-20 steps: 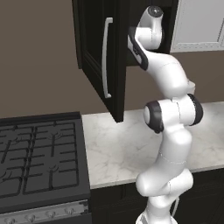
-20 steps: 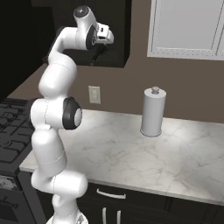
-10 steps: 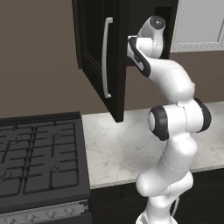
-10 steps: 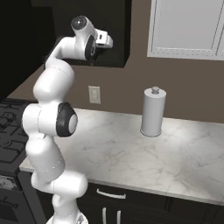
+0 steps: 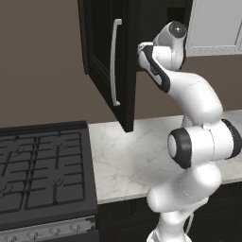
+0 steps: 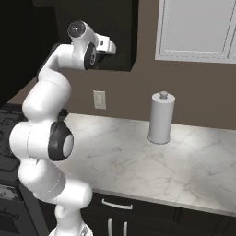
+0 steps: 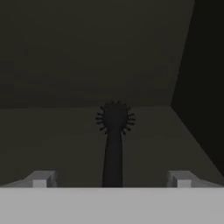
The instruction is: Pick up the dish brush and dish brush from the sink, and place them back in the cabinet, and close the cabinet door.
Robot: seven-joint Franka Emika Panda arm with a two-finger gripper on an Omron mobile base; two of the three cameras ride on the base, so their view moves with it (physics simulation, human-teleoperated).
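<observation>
Left base view — arm: your arm reaches up from the counter (image 5: 123, 160) with the hand at the mouth of the cabinet (image 5: 156, 19); the tool itself is lost against the dark interior here.
Left base view — door: the cabinet door (image 5: 106, 61) stands swung wide open to the left of the hand, its silver bar handle (image 5: 114, 61) facing you, well apart from the wrist.
Right base view — arm: the wrist sits at the dark cabinet opening, pointing inward; a paper towel roll (image 6: 161, 117) stands on the counter far below and to the right.
Hand view — thing: the dish brush (image 7: 114, 131), all black, lies on the cabinet floor straight ahead of the tool (image 7: 111, 179), centred between the fingertips (image 7: 41, 179).
Hand view — long axis: its handle runs directly away from you along the tool's own line, bristled round head at the far end.
Hand view — tool state: fingers spread wide, released, touching nothing; the handle's near end lies in the gap between them.
Hand view — look: a slim straight handle and a small spiky head, dark on dark.
Judgement: this brush looks placed; your next move likely turns on backing straight out along the handle's line without dragging it.
</observation>
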